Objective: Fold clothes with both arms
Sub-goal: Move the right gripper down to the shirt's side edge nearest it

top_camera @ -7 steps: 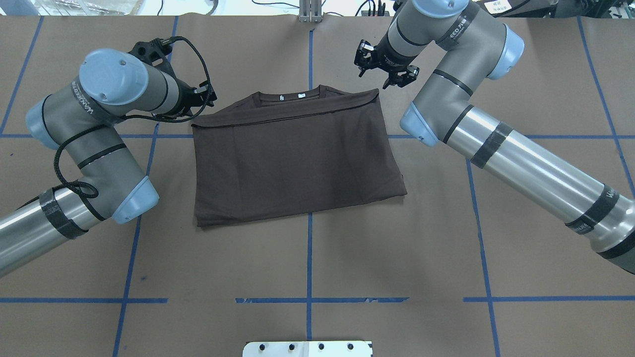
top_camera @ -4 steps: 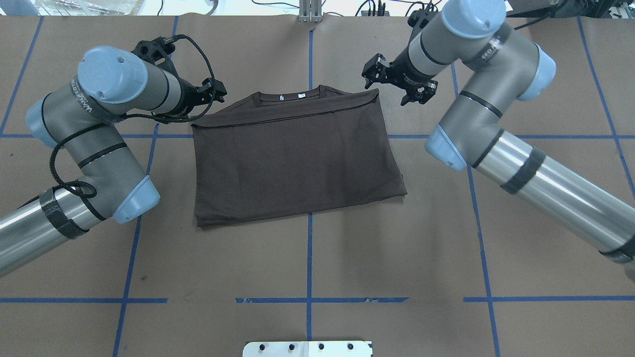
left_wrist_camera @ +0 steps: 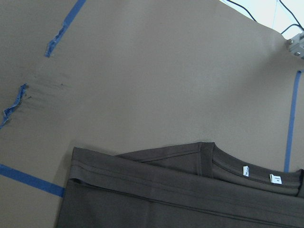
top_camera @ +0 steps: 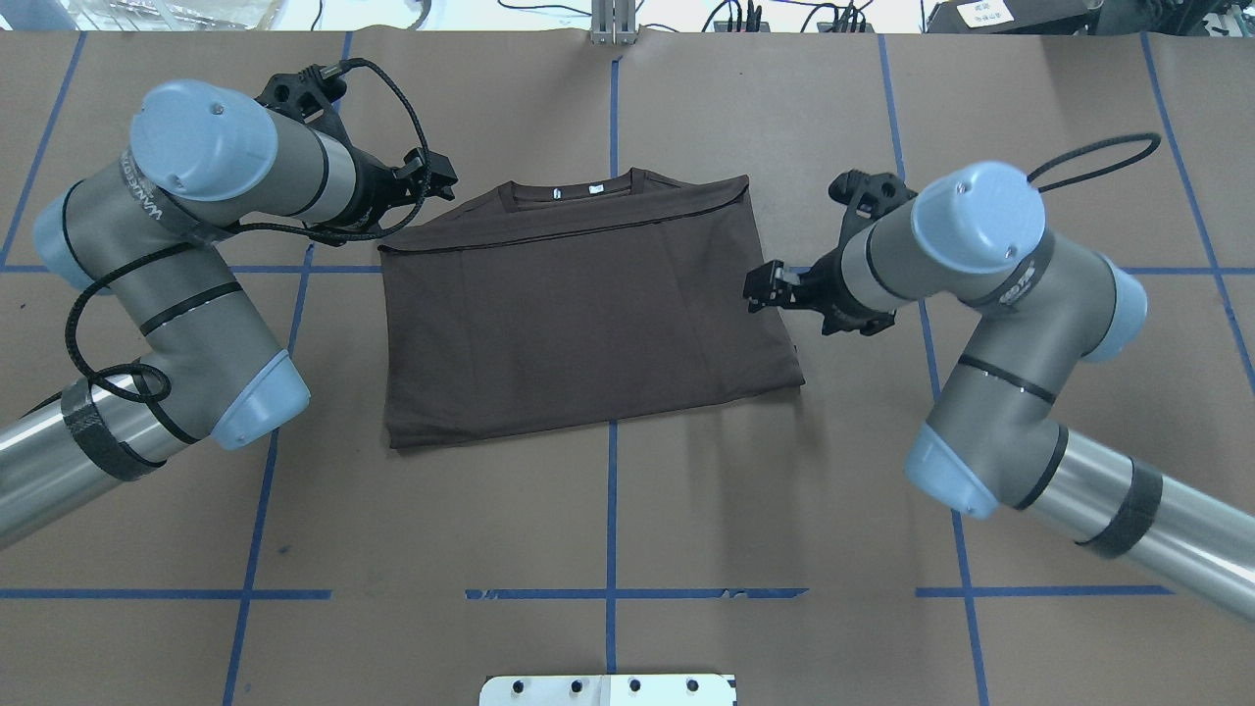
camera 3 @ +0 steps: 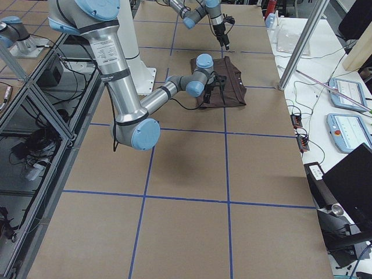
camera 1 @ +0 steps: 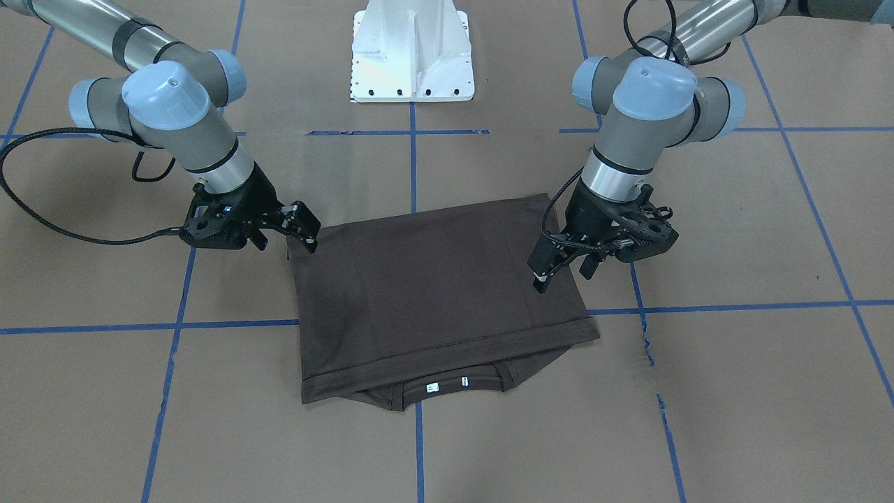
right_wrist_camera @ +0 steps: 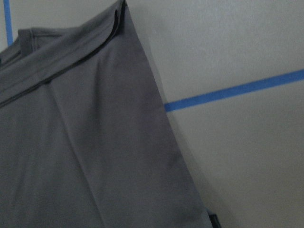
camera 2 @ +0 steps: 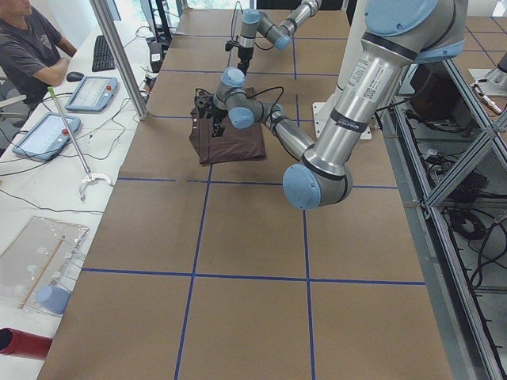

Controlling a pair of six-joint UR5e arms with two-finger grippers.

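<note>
The dark brown T-shirt (top_camera: 588, 304) lies folded into a rectangle mid-table, with its collar (top_camera: 574, 191) at the far edge; it also shows in the front view (camera 1: 433, 293). My left gripper (top_camera: 431, 176) hovers just off the shirt's far left corner, open and empty; in the front view (camera 1: 562, 269) it appears on the right. My right gripper (top_camera: 763, 291) sits at the middle of the shirt's right edge, open and empty, also seen in the front view (camera 1: 306, 227). The left wrist view shows the collar (left_wrist_camera: 247, 168). The right wrist view shows the shirt's right edge (right_wrist_camera: 95, 142).
The table is brown paper with blue tape lines (top_camera: 610, 529). The white pedestal base (camera 1: 412, 52) stands at the robot's side. A person (camera 2: 28, 47), tablets (camera 2: 43, 134) and a metal post (camera 2: 119, 55) are beyond the far edge.
My right arm has swung from beyond the shirt's far right corner back to the middle of its right edge. My left gripper has shifted slightly up and to the right. The shirt has not moved.
</note>
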